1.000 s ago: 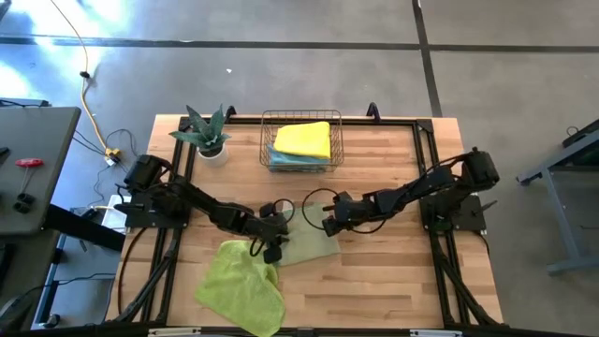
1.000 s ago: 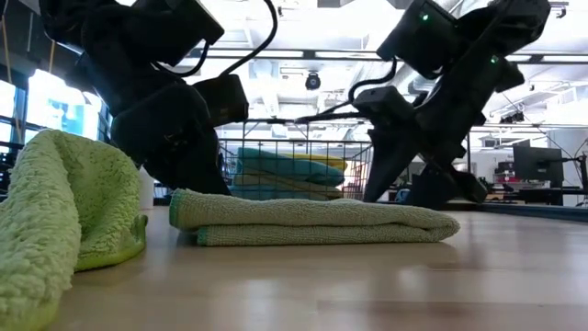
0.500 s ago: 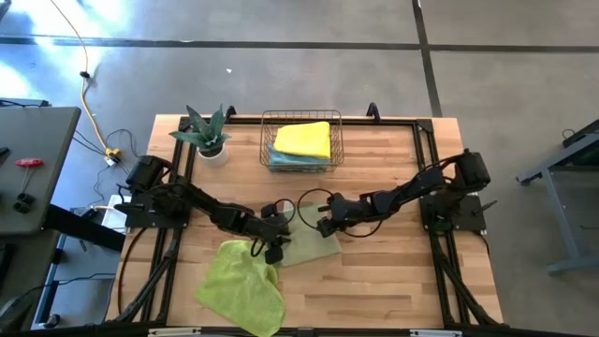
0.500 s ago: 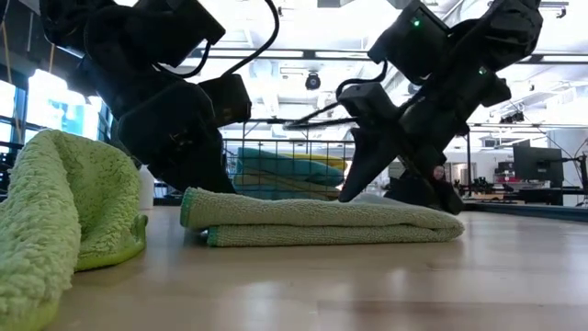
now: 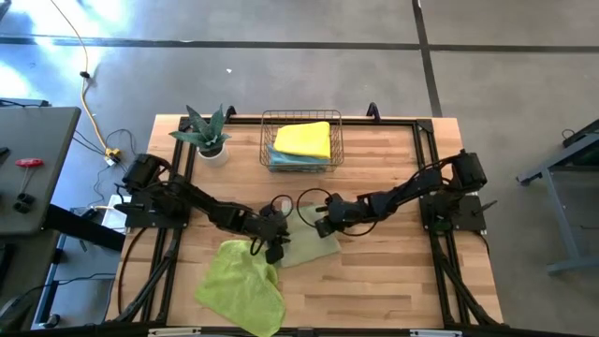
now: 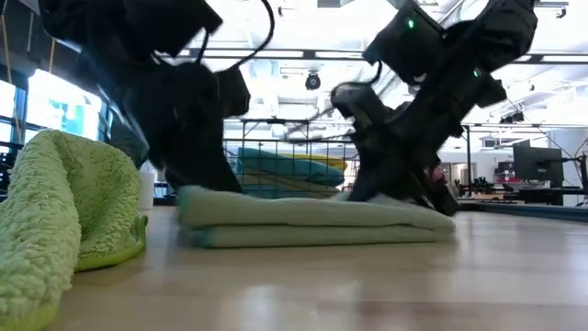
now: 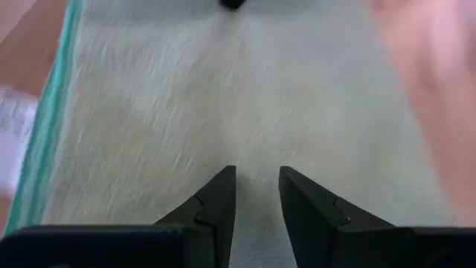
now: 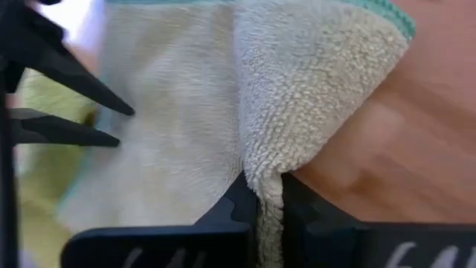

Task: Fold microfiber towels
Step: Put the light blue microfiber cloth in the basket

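Observation:
A pale sage towel (image 5: 311,247), folded into a flat stack (image 6: 312,222), lies on the wooden table (image 5: 393,281) near its middle. My left gripper (image 5: 274,245) is at the towel's left end and my right gripper (image 5: 321,225) at its far edge; only the right is shut on the cloth. A crumpled lime green towel (image 5: 241,285) lies at the near left. A yellow towel (image 5: 304,139) rests on a light blue one in the wire basket (image 5: 267,140) at the far edge. My left gripper has nothing between its two narrowly parted fingers (image 7: 223,201), slanting down from the table's left. The towel stays flat on the table. My right gripper pinches a raised fold of the sage towel (image 8: 262,160) between its two fingers (image 8: 238,205), close to the teal-hemmed corner (image 8: 387,18). It slants down from the table's right. The cloth rises into a ridge at the fingers; the rest lies on the table.
A potted spiky plant (image 5: 204,131) stands at the far left beside the basket. Bare wood lies along the near right of the table. Black frame rails (image 5: 432,140) run along the table's sides.
My right gripper has gone a little toward the table's left onto the sage towel and has shut on its far edge, drawing up a ridge of cloth. The towel's left end has slid a little toward the right. My left gripper has rolled slightly in place.

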Controlling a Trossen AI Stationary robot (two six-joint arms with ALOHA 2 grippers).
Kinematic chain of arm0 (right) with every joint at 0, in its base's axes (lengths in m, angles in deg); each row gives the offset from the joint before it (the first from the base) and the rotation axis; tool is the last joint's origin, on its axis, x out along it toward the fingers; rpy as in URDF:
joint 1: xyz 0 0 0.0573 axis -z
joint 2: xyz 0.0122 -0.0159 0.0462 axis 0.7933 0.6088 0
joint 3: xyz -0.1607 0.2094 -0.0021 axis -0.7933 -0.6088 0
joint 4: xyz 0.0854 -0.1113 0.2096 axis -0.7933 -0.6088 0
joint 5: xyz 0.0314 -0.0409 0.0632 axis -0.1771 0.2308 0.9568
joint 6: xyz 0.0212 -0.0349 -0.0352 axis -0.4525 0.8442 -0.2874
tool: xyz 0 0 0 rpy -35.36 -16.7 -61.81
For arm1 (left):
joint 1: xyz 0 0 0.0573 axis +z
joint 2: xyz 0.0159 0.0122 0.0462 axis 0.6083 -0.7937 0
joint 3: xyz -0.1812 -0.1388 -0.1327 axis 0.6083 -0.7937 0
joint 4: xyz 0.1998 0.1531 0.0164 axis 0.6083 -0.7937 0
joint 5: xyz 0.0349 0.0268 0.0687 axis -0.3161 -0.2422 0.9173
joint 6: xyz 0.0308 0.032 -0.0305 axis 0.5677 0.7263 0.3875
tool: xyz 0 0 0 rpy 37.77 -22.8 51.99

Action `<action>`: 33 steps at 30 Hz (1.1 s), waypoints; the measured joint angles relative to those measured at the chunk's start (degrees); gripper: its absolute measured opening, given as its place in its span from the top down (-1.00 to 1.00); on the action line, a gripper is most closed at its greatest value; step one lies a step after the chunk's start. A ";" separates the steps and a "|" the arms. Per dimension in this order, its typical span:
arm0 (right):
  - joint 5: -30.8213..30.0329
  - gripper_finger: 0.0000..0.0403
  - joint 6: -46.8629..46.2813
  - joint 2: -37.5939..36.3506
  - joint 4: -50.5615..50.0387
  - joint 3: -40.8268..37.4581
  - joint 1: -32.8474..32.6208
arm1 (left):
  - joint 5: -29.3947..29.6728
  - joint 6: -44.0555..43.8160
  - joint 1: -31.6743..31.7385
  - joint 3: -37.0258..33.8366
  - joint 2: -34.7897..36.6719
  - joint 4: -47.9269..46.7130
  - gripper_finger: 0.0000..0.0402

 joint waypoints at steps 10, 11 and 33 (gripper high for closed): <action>1.49 0.99 7.08 -2.03 -15.50 13.36 0.25 | 0.23 1.77 0.21 0.09 16.58 -1.43 0.53; 1.65 0.99 8.41 -2.06 -18.24 15.40 0.54 | 0.46 2.21 0.20 0.12 18.62 -1.87 0.53; 6.22 1.00 26.10 -2.05 -34.43 47.66 20.84 | 9.52 15.75 0.21 0.20 52.69 -8.05 0.53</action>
